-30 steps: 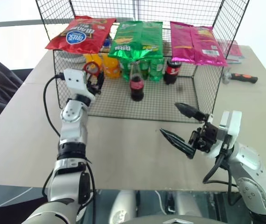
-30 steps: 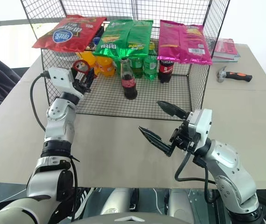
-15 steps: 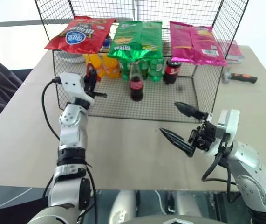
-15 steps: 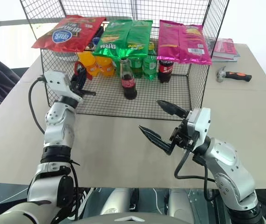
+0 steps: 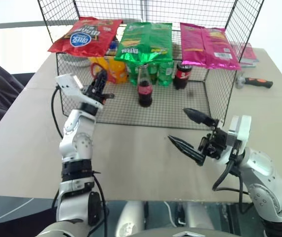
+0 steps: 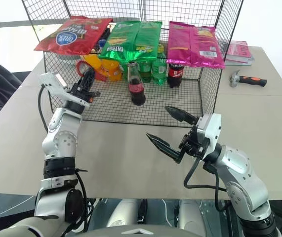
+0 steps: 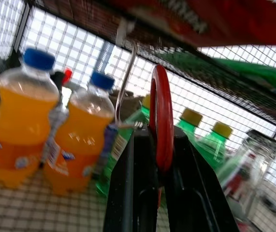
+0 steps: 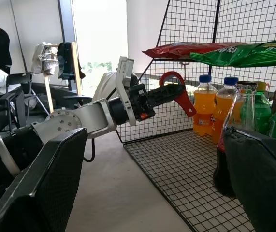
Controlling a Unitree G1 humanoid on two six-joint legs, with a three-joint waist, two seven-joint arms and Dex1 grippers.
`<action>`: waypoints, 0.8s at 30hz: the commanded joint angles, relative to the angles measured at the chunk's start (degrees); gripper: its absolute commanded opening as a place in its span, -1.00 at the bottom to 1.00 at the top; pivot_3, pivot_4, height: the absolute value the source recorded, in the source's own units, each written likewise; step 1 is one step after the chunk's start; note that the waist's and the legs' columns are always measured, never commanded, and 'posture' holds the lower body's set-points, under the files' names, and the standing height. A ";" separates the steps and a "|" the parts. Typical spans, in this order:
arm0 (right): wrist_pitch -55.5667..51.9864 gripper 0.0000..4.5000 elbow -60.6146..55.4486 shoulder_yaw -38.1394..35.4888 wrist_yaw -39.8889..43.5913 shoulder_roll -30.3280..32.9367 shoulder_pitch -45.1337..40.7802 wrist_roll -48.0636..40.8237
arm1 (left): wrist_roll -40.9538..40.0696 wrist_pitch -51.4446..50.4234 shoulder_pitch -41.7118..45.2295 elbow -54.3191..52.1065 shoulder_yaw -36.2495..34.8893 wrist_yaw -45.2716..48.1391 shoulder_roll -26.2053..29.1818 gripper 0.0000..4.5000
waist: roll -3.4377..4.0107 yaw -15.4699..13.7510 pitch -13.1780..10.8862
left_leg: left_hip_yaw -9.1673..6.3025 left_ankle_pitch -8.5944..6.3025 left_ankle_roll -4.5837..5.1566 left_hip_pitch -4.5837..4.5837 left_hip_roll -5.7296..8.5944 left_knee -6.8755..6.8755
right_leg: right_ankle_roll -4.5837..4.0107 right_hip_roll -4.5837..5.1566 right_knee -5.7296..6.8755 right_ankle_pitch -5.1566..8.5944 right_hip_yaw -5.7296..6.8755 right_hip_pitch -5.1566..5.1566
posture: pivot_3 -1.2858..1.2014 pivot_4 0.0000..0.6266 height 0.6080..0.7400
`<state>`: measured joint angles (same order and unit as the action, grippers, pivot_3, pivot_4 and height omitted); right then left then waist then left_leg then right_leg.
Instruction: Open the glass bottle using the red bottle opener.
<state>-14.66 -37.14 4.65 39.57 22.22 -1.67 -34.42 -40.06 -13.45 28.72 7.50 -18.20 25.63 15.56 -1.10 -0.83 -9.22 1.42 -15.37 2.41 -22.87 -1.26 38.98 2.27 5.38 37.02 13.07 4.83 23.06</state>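
left gripper (image 5: 101, 82) clamped on the red bottle opener (image 8: 177, 90) at the wire rack's (image 5: 215, 96) left front, right gripper (image 5: 189, 129) spread wide and empty over the table (image 5: 131, 158), glass bottle (image 5: 144, 87) upright inside the rack.

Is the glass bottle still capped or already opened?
Still capped: the glass bottle stands upright in the wire rack, cap on its neck, while the left claw holds the red bottle opener off to its side.

A pale beige tabletop (image 5: 145, 158) carries a black wire-mesh rack (image 5: 180, 106) at its far middle, an orange-and-black handled hammer (image 5: 253, 82) just to the rack's right, and a pink book (image 5: 247, 52) beyond the hammer
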 commanded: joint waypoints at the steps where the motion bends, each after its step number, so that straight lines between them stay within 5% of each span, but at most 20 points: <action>1: 1.40 1.00 -1.65 0.01 0.09 -0.08 -0.27 0.00 | -5.65 -3.64 0.02 -5.32 -1.20 2.89 0.19 -0.97 | 0.00 -0.01 0.00 | -0.01 0.00 0.00 0.00 0.00 0.00 | 0.00 0.00 0.00 0.00 0.01 0.00 | 0.03 -0.52 0.54; 9: 1.01 1.00 -0.67 -1.42 0.30 0.80 -0.80 0.20 | -23.74 -17.40 -3.32 -13.15 -4.41 8.15 1.89 -0.97 | 0.01 0.09 -0.01 | 0.01 0.05 -0.09 0.01 -0.01 0.01 | 0.00 -0.01 0.00 0.00 -0.03 -0.01 | 0.03 -0.52 0.54; 13: -5.44 1.00 -0.77 -1.09 -4.04 0.69 -4.11 -2.07 | -30.82 -28.20 -6.13 -17.67 -0.16 11.84 4.54 -0.97 | 0.03 0.15 -0.02 | 0.02 0.04 -0.08 0.03 -0.02 0.01 | 0.00 -0.01 0.00 0.01 -0.06 0.00 | 0.03 -0.52 0.54; 24: -37.31 1.00 -0.19 -0.56 -13.21 6.32 -15.09 -20.20 | -27.79 -35.73 -3.10 -16.22 11.77 19.39 4.17 -0.97 | 0.07 0.09 -0.05 | 0.00 -0.02 0.03 0.02 0.00 0.06 | -0.04 -0.04 0.01 0.01 -0.06 -0.02 | 0.03 -0.52 0.54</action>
<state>-47.93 -36.32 5.14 27.65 28.33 -14.99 -50.11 -68.36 -48.65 24.67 -8.40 -7.28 42.98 19.61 -1.03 -0.74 -9.27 1.42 -15.40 2.44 -22.85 -1.26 39.03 2.22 5.33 37.02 13.08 4.77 23.05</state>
